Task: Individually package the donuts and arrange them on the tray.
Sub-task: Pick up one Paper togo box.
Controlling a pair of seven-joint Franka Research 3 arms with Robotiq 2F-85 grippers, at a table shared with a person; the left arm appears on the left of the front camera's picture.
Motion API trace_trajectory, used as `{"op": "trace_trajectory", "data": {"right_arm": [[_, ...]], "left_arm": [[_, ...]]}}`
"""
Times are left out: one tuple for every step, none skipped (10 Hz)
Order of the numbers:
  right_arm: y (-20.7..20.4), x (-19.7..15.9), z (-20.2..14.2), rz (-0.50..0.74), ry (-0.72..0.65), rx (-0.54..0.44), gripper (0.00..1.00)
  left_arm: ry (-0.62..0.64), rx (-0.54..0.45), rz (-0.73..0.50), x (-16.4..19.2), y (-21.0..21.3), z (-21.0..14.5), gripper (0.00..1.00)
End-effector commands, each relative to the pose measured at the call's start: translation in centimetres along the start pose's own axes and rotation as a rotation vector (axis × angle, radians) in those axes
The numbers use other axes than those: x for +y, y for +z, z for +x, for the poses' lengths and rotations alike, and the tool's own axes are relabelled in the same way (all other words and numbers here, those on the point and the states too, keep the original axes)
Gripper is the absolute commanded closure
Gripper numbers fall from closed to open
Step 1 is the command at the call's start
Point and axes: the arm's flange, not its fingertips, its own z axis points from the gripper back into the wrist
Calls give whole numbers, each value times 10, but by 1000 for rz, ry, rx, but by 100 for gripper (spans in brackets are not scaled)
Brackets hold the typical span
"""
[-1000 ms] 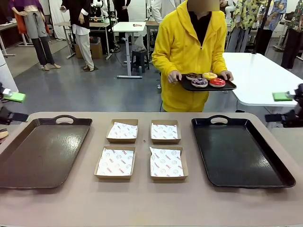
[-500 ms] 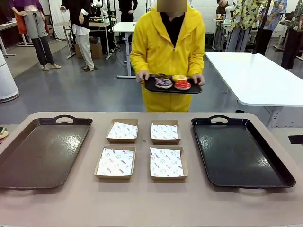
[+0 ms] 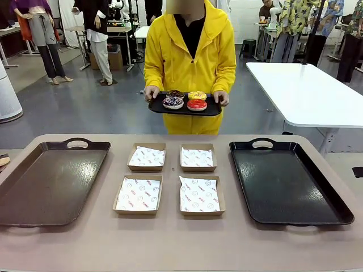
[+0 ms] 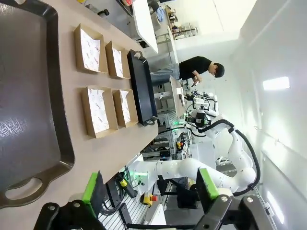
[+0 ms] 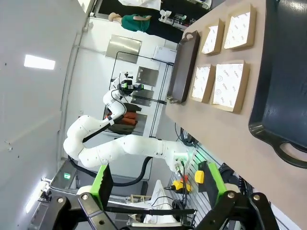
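- A small black serving tray [image 3: 212,108] is held level by a person in a yellow hooded jacket [image 3: 190,51], who stands beyond the far edge of the tan table [image 3: 170,243]. One hand [image 3: 151,92] is set at each short end of it.
- The four ring donuts are carried on that tray in two pairs. The chocolate donut with coloured sprinkles [image 3: 173,102] and the glossy red-iced donut [image 3: 197,105] are on the near side. The dark chocolate donut [image 3: 174,93] and the yellow-iced donut [image 3: 197,95] are behind them.
- Four shallow brown cardboard boxes [image 3: 138,194] are laid out two by two at the table's middle, each lined with a white printed paper sheet [image 3: 199,195].
- A large brown rectangular tray with handles [image 3: 51,181] is placed to the robot's left of the boxes, and a large black rectangular tray with handles [image 3: 289,181] to their right. Room light is reflected on both glossy floors.
- The left gripper [image 4: 149,191] is held off the table's left side, aimed across the table, wrist rolled sideways. Its green-padded fingers [image 4: 93,189] are spread wide, gripping nothing.
- The right gripper [image 5: 158,184] is held off the right side in the mirrored pose, jaws likewise wide and gripping nothing.
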Motion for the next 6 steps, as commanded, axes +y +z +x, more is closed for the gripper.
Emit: {"op": "trace_trajectory", "data": {"right_arm": [[-1,0,2,16,3,-4,0],[-1,0,2,16,3,-4,0],[-1,0,2,16,3,-4,0],[-1,0,2,16,3,-4,0],[-1,0,2,16,3,-4,0],[-1,0,2,16,3,-4,0]], "left_arm": [[-2,3,-13,0,-1,0,0],[-2,3,-13,0,-1,0,0],[-2,3,-13,0,-1,0,0],[-2,3,-13,0,-1,0,0],[-2,3,-13,0,-1,0,0],[-2,3,-13,0,-1,0,0]]}}
